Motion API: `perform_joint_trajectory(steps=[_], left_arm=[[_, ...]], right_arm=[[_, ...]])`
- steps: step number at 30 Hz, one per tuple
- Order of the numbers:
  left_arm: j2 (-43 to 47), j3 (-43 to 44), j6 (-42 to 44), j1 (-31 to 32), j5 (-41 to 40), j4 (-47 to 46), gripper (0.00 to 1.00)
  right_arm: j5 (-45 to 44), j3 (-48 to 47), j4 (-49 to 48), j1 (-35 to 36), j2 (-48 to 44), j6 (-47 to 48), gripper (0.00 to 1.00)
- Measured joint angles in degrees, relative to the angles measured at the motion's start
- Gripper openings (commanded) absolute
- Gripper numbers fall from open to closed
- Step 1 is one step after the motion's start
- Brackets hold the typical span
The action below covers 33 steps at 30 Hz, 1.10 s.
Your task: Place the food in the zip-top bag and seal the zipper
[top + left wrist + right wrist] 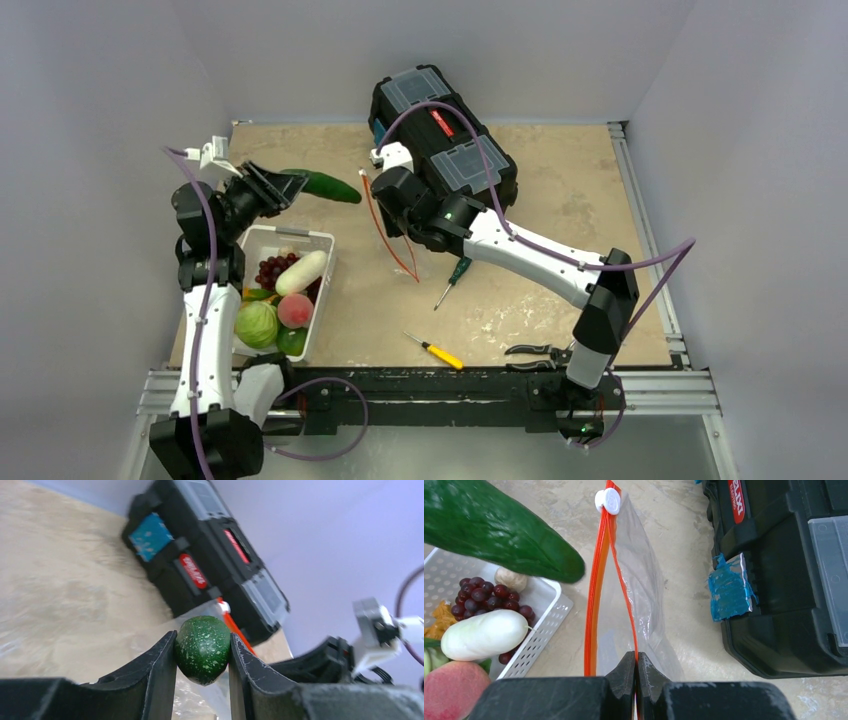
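Left gripper (202, 639): black fingers clamped on either side of one rounded end of a dark green, pale-speckled toy cucumber (328, 187).
Cucumber: held in the air, roughly level, just past the far rim of the white slotted plastic basket (322, 285). Its free tip points to the basket's right, near the bag's mouth but apart from it.
Right gripper (636, 659): fingers pressed together, pinching one lip of the thin orange-red zipper (593, 605) partway between its small white tab (610, 501) and the opposite end.
Zip-top bag (644, 590): clear, floppy plastic, just right of the basket, between it and the toolbox. The mouth is parted, and the two orange-red lips stand apart along most of their length and meet at the tab.
Basket contents: purple grapes (271, 270) at the far end, with a white radish (301, 272) beside them. Nearer the front are a pink peach (295, 310), a pale green cabbage (256, 324) and a round green fruit (292, 342). An orange piece (441, 619) shows at the left wall, and what it is cannot be told.
Toolbox (445, 130): black plastic with clear lid compartments and red labels, beyond and well right of the basket, with a blue patch on the side facing the bag.
Loose tools: a green-handled screwdriver (455, 275), a yellow-handled screwdriver (440, 352) and black pliers (535, 352) lie on the tan tabletop right of the basket, the last two near the front edge.
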<state>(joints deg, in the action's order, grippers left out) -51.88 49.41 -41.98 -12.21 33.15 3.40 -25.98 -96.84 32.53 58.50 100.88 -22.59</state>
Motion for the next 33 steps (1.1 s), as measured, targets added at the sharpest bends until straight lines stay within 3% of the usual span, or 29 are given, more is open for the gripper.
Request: perform_joint_trajectory(steps=[8,14,18,33], left_arm=[[-1.36,-3.41,-5.62,2.19,15.41,-18.62,0.00],[-1.07,-3.32,-5.62,3.87,18.86,-22.21,0.00],[-2.34,-2.14,-3.80,5.33,19.45,-19.78,0.00],[-8.04,6.86,10.51,16.41,17.33,4.98,0.00]], right_arm=[[-0.44,0.15,0.04,0.00,-0.09,1.14,0.00],[-0.22,2.32,-0.39,-0.02,-2.08,4.20,0.00],[1.79,3.17,-1.14,-0.66,-3.93,5.95,0.00],[11.43,5.81,-7.67,-2.62,-8.72,7.93,0.00]])
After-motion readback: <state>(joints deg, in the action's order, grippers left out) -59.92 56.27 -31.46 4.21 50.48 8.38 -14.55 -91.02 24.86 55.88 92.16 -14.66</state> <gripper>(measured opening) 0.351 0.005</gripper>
